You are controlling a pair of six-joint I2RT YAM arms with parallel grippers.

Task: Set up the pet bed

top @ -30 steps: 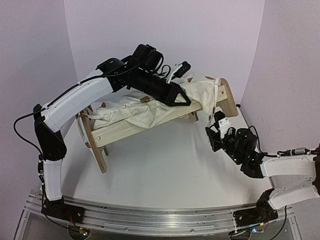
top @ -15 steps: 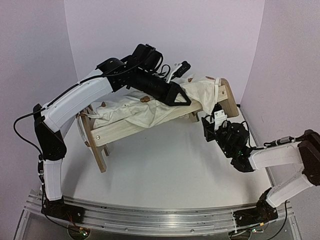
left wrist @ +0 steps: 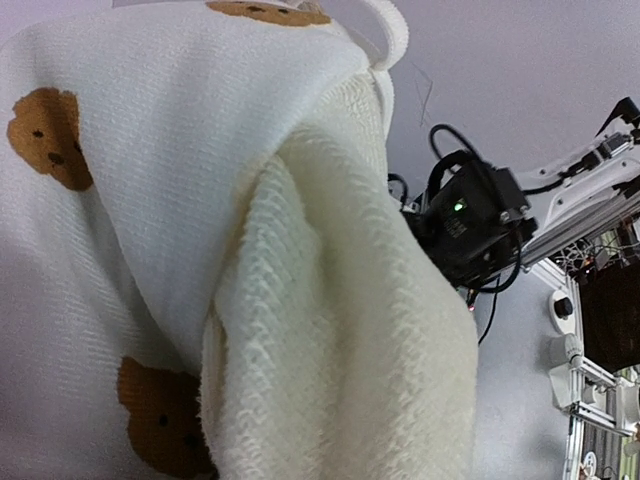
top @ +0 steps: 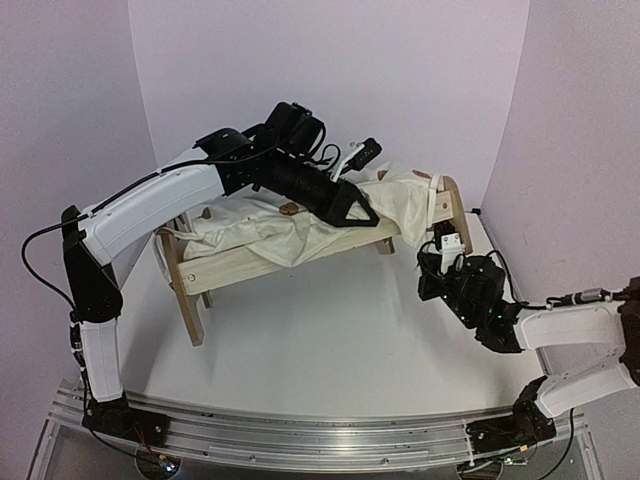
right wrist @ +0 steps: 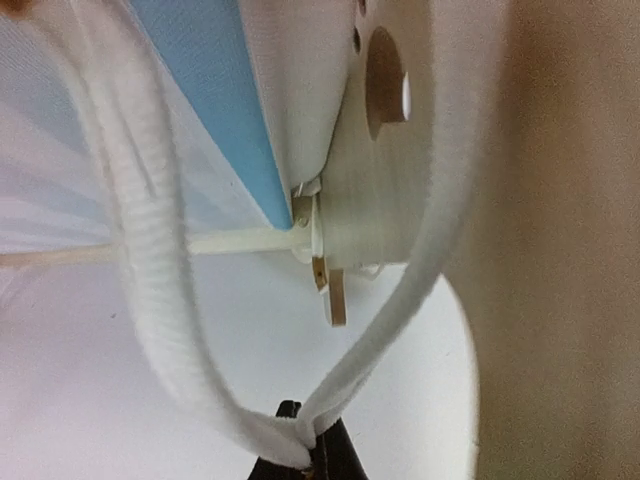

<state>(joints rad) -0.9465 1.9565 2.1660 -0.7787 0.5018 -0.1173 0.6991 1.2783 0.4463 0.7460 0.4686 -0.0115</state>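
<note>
The pet bed (top: 250, 265) is a light-wood frame held tilted over the table, its right end board (top: 457, 205) near my right arm. A cream bear-print duvet (top: 300, 235) lies rumpled over it. My left gripper (top: 362, 210) reaches over the bed and is shut on a bunched fold of the duvet (left wrist: 330, 330), which hides its fingers in the left wrist view. My right gripper (right wrist: 318, 440) is shut on a loop of white tie strings (right wrist: 150, 250) below the blue-and-white striped base (right wrist: 200, 110), beside the end board (right wrist: 400, 210). In the top view the right gripper (top: 432, 260) sits just under that board.
Lilac walls close in the table on three sides. The bed's left legs (top: 190, 315) stand near the left arm's upright link (top: 85, 290). A metal rail (top: 300, 430) runs along the near edge. White table (top: 330, 340) lies in front of the bed.
My right gripper went to the bed's right end, shut on the tie strings and drew back a little. The left arm and the duvet sank slightly, and the bed shifted a little left.
</note>
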